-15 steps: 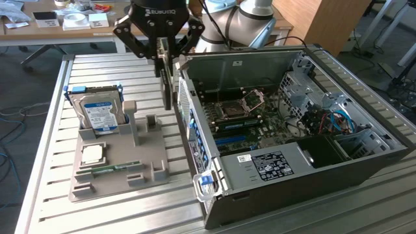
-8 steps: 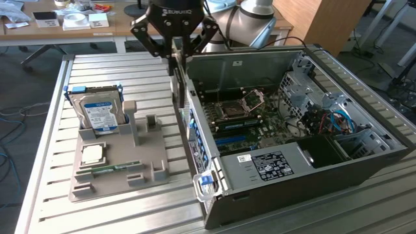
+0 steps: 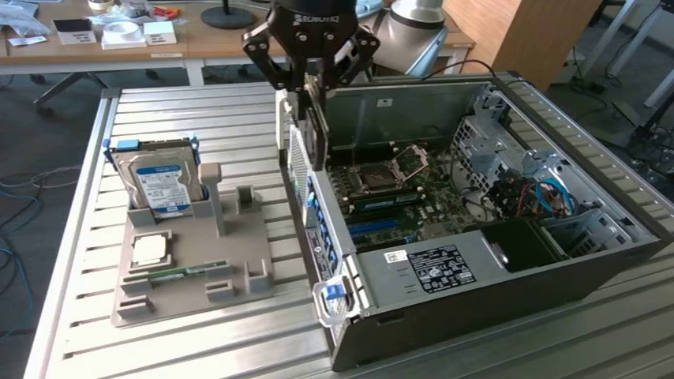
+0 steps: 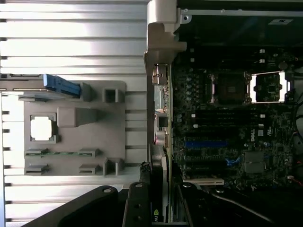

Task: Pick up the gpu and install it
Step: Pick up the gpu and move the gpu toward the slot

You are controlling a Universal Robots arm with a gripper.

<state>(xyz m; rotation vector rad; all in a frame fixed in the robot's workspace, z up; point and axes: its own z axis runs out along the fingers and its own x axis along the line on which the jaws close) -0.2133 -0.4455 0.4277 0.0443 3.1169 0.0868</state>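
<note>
Gripper [image 3: 312,85] hangs over the near-left wall of the open computer case [image 3: 589,150], its jaws drawn partway together and clamped on the gpu [image 3: 315,126]. The card hangs edge-on and upright below the fingers, a thin dark slab. Its lower end lies in line with the perforated rear panel [image 3: 299,162] on the exterior view's left side of the case. Whether it touches that panel cannot be told. In the wrist view the gpu [image 4: 157,201] runs as a narrow strip between the two black fingers [image 4: 137,205], lined up along the case wall just beside the motherboard [image 4: 222,123].

The case lies on its side with the lid off, so the motherboard [image 3: 395,197] faces upward with open space above it. The blue expansion slot [image 3: 374,229] sits near the middle of the board, between the CPU socket [image 3: 377,178] and the grey power supply [image 3: 447,264]. Drive cages and coloured cables [image 3: 537,193] crowd the exterior view's right end.

On the exterior view's left, well apart from the case, a grey parts fixture [image 3: 226,280] rests on the slatted aluminium table [image 3: 189,110]. It holds an upright hard drive [image 3: 158,185], a processor chip [image 3: 151,250] and a memory stick [image 3: 174,274]. A bare strip of table separates the fixture from the case wall.
</note>
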